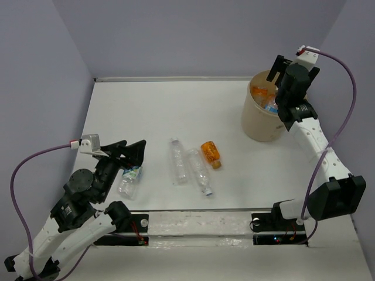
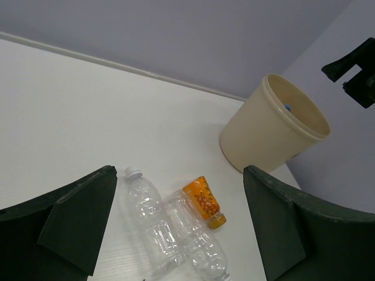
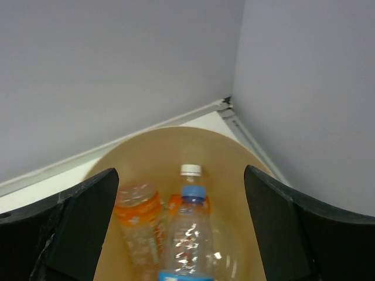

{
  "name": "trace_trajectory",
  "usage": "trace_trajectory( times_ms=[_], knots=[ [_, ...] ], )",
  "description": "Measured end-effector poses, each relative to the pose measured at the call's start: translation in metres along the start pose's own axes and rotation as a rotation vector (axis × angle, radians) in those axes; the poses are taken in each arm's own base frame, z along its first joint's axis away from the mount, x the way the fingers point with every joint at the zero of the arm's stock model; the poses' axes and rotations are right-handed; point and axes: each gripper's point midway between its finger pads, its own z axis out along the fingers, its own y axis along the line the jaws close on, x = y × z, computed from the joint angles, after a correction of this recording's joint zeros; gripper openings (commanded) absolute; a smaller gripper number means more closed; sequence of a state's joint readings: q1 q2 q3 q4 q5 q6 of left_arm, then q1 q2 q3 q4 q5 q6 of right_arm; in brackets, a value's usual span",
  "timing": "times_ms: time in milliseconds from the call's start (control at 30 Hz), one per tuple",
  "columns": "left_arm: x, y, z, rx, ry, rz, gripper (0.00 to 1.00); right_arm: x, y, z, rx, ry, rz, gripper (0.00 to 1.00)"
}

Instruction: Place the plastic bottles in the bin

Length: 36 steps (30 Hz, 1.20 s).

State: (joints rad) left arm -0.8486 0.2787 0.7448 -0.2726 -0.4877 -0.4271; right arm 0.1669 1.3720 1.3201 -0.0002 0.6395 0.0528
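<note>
The tan bin (image 1: 262, 120) stands at the back right; it also shows in the left wrist view (image 2: 266, 132). My right gripper (image 1: 282, 79) is open and empty above its rim. Inside the bin (image 3: 234, 158) lie a blue-capped clear bottle (image 3: 190, 231), an orange-labelled bottle (image 3: 137, 219) and a white-capped one (image 3: 190, 171). On the table lie two clear bottles (image 1: 177, 160) (image 1: 198, 171) and an orange bottle (image 1: 211, 153). A white-green labelled bottle (image 1: 129, 178) lies below my left gripper (image 1: 130, 151), which is open and empty high above the table.
Grey walls enclose the table at the left, back and right. A mounting rail (image 1: 199, 225) with the arm bases runs along the near edge. The right arm (image 1: 319, 146) stretches along the right wall.
</note>
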Motion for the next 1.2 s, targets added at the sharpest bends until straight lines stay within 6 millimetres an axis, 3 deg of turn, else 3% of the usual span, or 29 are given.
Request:
trace_trajectory(
  times_ms=[133,267,367,433,500,567,700,1000,1200],
  knots=[
    [-0.004,0.005,-0.001,-0.024,-0.019,-0.003,0.99,-0.025,0.046,-0.03,-0.181,-0.007,0.099,0.94],
    [-0.016,0.027,-0.008,-0.126,-0.085,-0.03,0.99,-0.019,0.157,-0.126,-0.572,0.057,0.2,0.94],
    [-0.031,0.048,-0.022,-0.21,-0.162,-0.076,0.99,0.026,0.229,-0.21,-0.832,0.194,0.251,0.94],
    [-0.04,0.059,-0.031,-0.251,-0.212,-0.112,0.99,0.078,0.275,-0.267,-0.961,0.334,0.242,0.95],
    [-0.049,0.07,-0.041,-0.287,-0.261,-0.148,0.99,0.123,0.306,-0.304,-1.023,0.437,0.208,0.95],
    [-0.055,0.078,-0.048,-0.315,-0.299,-0.177,0.99,0.17,0.328,-0.333,-1.047,0.536,0.159,0.95],
    [-0.062,0.086,-0.056,-0.337,-0.34,-0.21,0.99,0.235,0.361,-0.383,-1.084,0.668,0.104,0.96],
    [-0.06,0.084,-0.051,-0.349,-0.331,-0.186,0.99,0.276,0.415,-0.459,-1.174,0.777,0.111,0.98],
    [-0.06,0.08,-0.049,-0.33,-0.33,-0.183,0.99,0.303,0.425,-0.476,-1.185,0.847,0.1,0.92]
  ],
)
